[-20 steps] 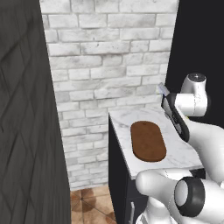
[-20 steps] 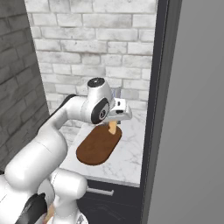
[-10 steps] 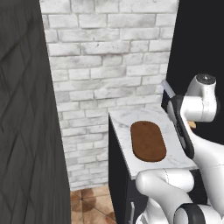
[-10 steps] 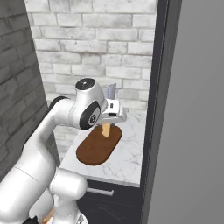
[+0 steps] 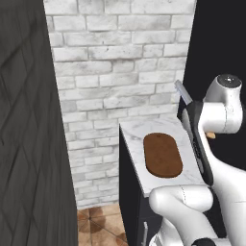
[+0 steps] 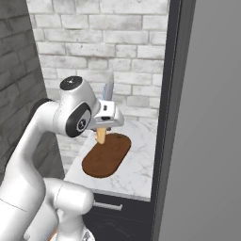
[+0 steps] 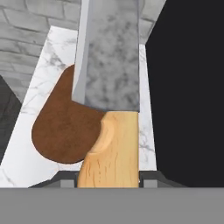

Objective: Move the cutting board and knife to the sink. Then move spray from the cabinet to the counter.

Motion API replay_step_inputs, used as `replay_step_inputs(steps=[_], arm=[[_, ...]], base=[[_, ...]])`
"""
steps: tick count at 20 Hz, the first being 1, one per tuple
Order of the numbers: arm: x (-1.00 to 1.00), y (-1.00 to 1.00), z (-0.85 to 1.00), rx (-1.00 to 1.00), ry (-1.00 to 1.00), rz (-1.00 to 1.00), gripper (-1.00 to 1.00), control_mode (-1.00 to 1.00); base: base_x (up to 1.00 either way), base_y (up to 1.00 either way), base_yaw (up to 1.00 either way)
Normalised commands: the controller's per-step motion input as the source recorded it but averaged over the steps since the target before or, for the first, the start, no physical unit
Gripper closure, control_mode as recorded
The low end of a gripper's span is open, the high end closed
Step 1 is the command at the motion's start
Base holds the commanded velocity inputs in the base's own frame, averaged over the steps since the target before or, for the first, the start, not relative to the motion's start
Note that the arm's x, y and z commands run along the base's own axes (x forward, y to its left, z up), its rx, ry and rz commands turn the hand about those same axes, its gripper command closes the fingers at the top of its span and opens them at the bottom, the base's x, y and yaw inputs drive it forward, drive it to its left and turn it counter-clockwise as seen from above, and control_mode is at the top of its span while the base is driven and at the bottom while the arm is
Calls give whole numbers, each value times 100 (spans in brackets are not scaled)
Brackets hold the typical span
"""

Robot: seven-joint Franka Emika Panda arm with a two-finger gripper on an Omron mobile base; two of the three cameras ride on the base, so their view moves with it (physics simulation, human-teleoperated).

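Note:
The dark-brown oval cutting board lies flat on the white marble counter. My gripper is shut on the knife and holds it in the air above the board's far end, blade pointing up. In the hand view the pale wooden handle sits between my fingertips, the grey blade runs away from the camera, and the cutting board lies below on the counter. The board carries nothing. Sink and spray are out of view.
A white-grey brick wall backs the short counter. A dark textured panel stands close on the left, and a tall grey panel with a dark edge hems in the right. Tiled floor shows below.
The hand has risen and swung with the knife, the blade still pointing up. The cutting board has not moved.

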Motion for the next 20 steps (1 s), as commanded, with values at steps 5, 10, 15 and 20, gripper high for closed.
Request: replay_step_inputs(steps=[5, 10, 15, 20], arm=[[-2, 16, 2, -7, -28, 0, 100, -100], [-6, 27, 4, -2, -20, 2, 100, -100], [-16, 11, 12, 0, -9, 3, 100, 100], [0, 0, 0, 0, 0, 0, 100, 100]], base=[[0, 0, 0], [0, 0, 0], [-18, 11, 3], [-61, 43, 11]])
